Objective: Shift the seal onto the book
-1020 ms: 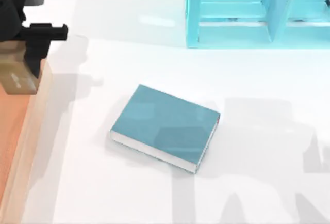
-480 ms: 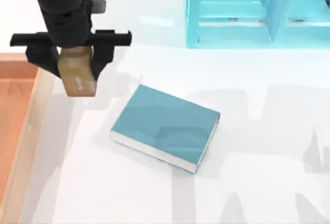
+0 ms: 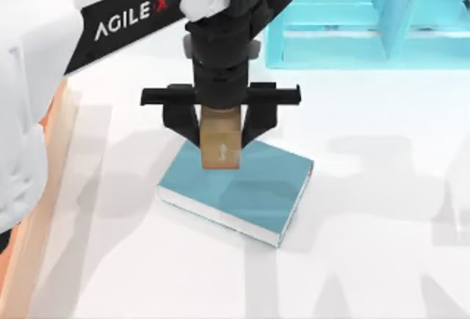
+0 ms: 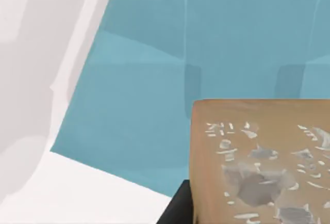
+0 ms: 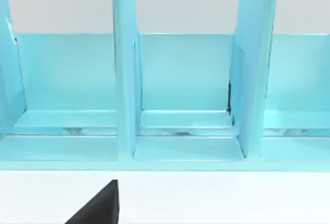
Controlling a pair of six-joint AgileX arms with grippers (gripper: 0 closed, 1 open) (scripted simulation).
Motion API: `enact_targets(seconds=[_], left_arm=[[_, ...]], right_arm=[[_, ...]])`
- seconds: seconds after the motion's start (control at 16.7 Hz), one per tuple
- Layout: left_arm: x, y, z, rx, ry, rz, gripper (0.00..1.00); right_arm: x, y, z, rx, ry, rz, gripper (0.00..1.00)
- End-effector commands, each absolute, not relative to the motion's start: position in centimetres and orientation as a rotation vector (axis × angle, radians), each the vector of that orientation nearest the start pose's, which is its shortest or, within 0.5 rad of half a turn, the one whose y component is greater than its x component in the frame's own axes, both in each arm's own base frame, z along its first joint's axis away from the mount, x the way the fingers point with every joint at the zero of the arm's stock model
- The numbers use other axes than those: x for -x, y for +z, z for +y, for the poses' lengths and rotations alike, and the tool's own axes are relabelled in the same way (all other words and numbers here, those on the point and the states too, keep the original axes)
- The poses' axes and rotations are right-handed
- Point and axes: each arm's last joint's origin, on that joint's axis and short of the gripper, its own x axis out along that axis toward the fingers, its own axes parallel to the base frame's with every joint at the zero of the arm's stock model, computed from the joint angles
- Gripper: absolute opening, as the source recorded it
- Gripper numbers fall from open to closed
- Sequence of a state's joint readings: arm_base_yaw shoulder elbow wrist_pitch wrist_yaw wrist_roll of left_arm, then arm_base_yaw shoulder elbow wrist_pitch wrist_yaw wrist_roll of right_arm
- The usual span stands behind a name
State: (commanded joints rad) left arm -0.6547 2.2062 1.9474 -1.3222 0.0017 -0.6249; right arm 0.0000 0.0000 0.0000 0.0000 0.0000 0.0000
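Between the fingers of my left gripper [image 3: 220,129] the seal [image 3: 219,145] sat pinched, hanging over the book [image 3: 250,187] just below them. I judged the carry nearly finished; next I needed to lower it onto the cover and let go.

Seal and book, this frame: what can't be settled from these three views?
- Whether the seal touches the book: in the top view the left claw and the seal cover the gap; the left wrist view cuts the seal at its edge.
- The book's far corner: hidden under the left claw in the top view.
- The right claw: a dark tip cut off by the right wrist view's edge, before the shelf unit.
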Motion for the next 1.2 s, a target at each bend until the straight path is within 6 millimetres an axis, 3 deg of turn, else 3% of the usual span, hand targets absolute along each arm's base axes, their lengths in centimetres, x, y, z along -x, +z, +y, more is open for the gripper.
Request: enact_targets(seconds=[0.12,0.72,1.2], left_arm=[[-34.40,20.36,-27.47,-0.016,-0.016,1.568,0.00],[-34.38,20.33,-27.55,-0.016,-0.016,1.568,0.00],[-34.38,20.33,-27.55,-0.016,-0.016,1.568,0.60]], right_arm=[[-10.57,16.00,-0.12,0.000,0.000,0.000,1.00],[-10.57,16.00,-0.12,0.000,0.000,0.000,1.00],[-10.57,16.00,-0.12,0.000,0.000,0.000,1.00]])
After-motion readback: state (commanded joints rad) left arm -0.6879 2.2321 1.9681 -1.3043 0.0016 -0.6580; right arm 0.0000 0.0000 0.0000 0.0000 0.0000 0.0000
